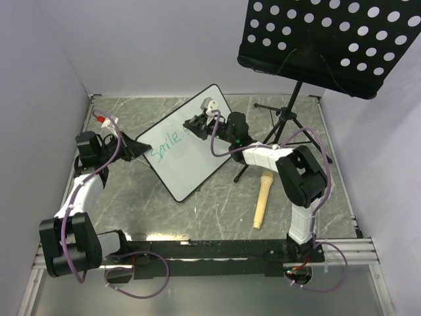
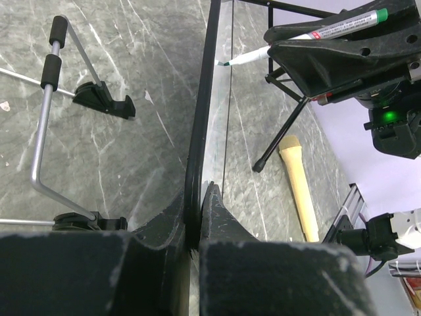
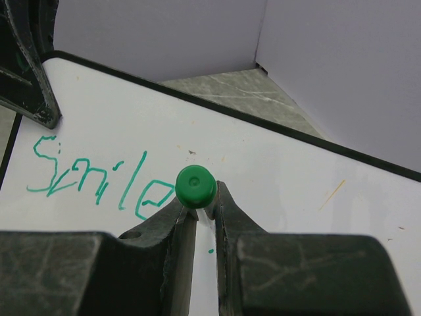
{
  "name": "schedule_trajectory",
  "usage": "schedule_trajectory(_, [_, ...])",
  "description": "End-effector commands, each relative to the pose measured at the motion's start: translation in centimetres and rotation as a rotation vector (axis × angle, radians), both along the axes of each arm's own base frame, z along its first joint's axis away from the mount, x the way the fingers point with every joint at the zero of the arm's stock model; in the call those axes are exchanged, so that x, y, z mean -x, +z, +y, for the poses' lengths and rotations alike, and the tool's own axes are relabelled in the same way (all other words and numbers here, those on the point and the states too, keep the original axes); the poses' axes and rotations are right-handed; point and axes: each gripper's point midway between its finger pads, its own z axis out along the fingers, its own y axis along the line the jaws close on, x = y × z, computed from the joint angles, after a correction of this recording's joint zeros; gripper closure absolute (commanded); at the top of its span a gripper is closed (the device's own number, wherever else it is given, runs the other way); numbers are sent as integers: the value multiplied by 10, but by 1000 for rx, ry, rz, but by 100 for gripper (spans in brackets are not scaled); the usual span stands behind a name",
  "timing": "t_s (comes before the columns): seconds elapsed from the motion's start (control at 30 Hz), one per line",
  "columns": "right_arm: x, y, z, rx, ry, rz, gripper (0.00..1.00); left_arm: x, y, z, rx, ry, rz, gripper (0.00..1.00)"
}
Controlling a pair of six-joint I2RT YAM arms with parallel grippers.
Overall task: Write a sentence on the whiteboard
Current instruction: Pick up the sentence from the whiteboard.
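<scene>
The whiteboard (image 1: 191,164) stands tilted in the middle of the table, and its white face (image 3: 276,171) fills the right wrist view. My left gripper (image 1: 138,150) is shut on its black left frame (image 2: 200,131), which runs up between the jaws of the left gripper (image 2: 199,192). The sentence (image 1: 164,143) reads "Smile" in teal (image 3: 99,179). My right gripper (image 1: 197,125) is shut on a green marker (image 3: 195,186), seen end-on between the fingers of the right gripper (image 3: 201,199). Just past the "e", the marker (image 2: 342,25) points its tip (image 2: 227,62) at the board.
A black perforated music stand (image 1: 332,43) on a tripod (image 1: 283,125) rises at the back right. One tripod leg (image 2: 279,135) reaches toward the board. A pale wooden cylinder (image 1: 262,201) lies right of the board. A bent wire support (image 2: 46,125) lies behind it.
</scene>
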Motion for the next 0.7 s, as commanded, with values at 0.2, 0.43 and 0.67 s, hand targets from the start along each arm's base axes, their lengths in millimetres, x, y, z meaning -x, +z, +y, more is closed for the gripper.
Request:
schedule_trajectory(0.2, [0,14,-13,-10,-24,-41,100,-10,-33,17,-229,26,-84,99])
schedule_trajectory(0.43, [-6,15,-19,-13,-40,-41,100,-11,-33,17,-229,25,-82,99])
schedule_trajectory(0.67, [-4,11,-20,-7,-37,-34,100,-11,-33,17,-230,25,-83,99])
